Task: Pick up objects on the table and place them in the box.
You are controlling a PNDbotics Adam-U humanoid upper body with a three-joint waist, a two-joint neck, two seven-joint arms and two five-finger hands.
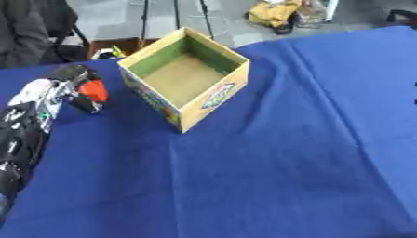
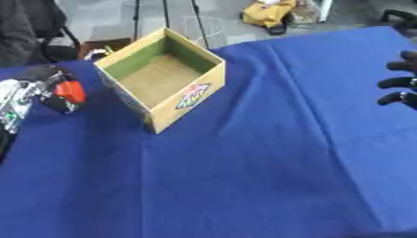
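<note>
Fingers of the left hand (image 1: 71, 86) are curling round a red object (image 1: 94, 91) left of the box (image 1: 213, 95); it is clear of the box's walls. Right hand (image 2: 399, 83) fingers are idling, relaxed.

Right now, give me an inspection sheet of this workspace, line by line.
Surface: table under a blue cloth, creased, mostly bare.
Job's things: open cardboard box upright on the cloth, nothing visible inside; a red object held at the left hand, beside the box and outside it.
Clutter: nothing seen on the cloth.
Hands: left hand curled round the red object, left of the box; right hand at the right edge, only fingers showing, holding nothing.
Cables: nothing seen on the table.
Surroundings: grey floor beyond the far edge, thin dark stand legs, a yellow bundle, a dark chair.
</note>
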